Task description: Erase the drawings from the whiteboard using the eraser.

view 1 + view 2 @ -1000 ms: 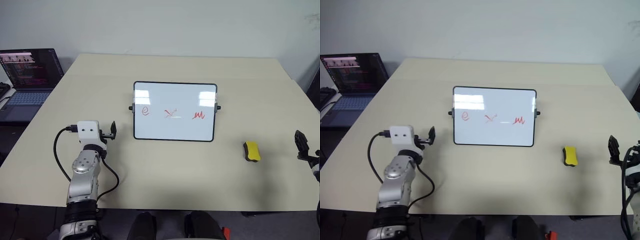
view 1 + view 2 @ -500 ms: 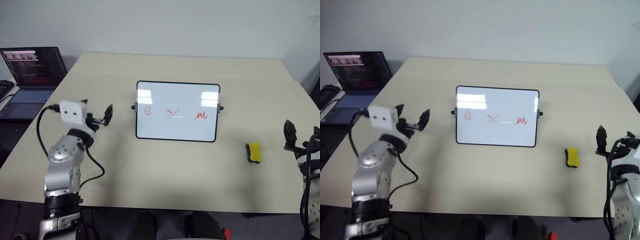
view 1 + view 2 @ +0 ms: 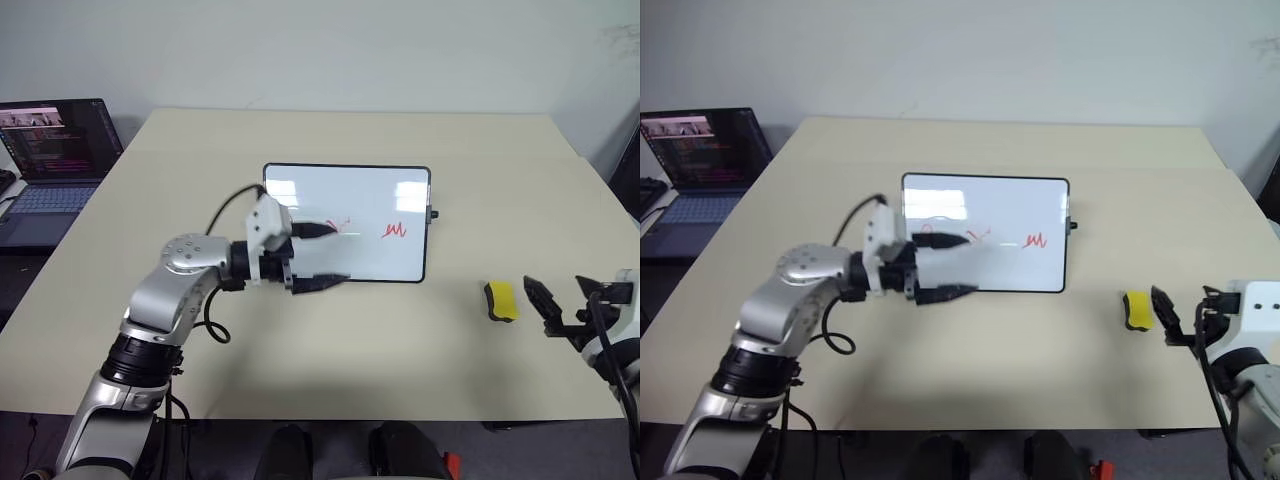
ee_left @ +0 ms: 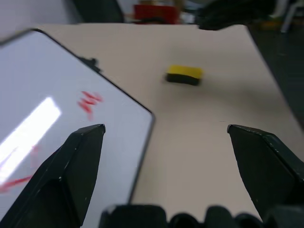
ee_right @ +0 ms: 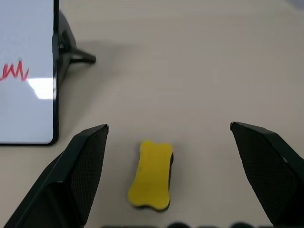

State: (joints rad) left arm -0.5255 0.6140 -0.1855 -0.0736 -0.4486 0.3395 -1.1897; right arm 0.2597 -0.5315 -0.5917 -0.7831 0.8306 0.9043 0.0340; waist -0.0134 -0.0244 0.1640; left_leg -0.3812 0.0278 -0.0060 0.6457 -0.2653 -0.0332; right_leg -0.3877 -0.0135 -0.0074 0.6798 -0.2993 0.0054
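The whiteboard (image 3: 372, 198) stands tilted at the middle of the beige table. On it I see a red cross (image 3: 343, 225) and a red zigzag (image 3: 394, 232) of the drawings; the left one is covered by my arm. My left gripper (image 3: 326, 255) hangs open over the board's lower left part, pointing right. The yellow eraser (image 3: 501, 301) lies flat on the table to the right of the board. Just right of it my right gripper (image 3: 562, 296) is open, and the eraser (image 5: 153, 175) lies ahead between its fingers (image 5: 78, 175), untouched.
An open laptop (image 3: 55, 150) sits on a lower surface off the table's left edge. The table (image 3: 330, 350) spreads wide in front of and behind the board. A small black knob (image 5: 71, 50) sticks out at the board's right side.
My left arm has swung right and up from the table's left side to the front of the board, its gripper turning to point right. My right gripper has slid left, close to the eraser.
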